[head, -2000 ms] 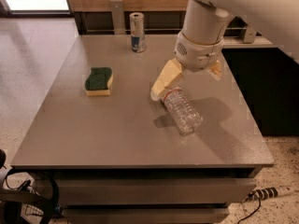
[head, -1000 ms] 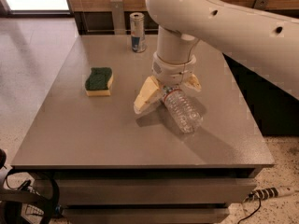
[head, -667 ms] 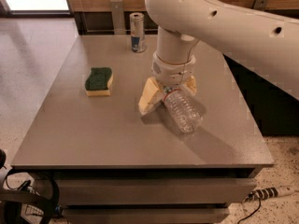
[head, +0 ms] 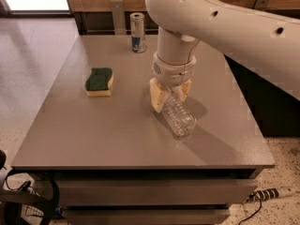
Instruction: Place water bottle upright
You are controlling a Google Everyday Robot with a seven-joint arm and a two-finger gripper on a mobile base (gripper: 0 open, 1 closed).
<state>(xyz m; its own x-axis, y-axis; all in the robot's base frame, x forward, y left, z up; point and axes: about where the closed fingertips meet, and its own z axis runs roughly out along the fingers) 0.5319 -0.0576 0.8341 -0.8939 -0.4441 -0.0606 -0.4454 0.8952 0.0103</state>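
The grey table [head: 93, 135] holds everything. The white arm [head: 225, 18] reaches down at centre, its gripper [head: 171, 95] clamped around the upper end of the water bottle [head: 180, 118], which lies on its side. To the left sits a green-topped yellow sponge [head: 99, 81]. A silver-and-blue can [head: 137, 32] stands at the far edge, its lettering unreadable.

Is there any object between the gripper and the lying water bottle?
Nothing visible does. The gripper is down at the far end of the water bottle, which lies on the table. The sponge and the can sit well apart from them.
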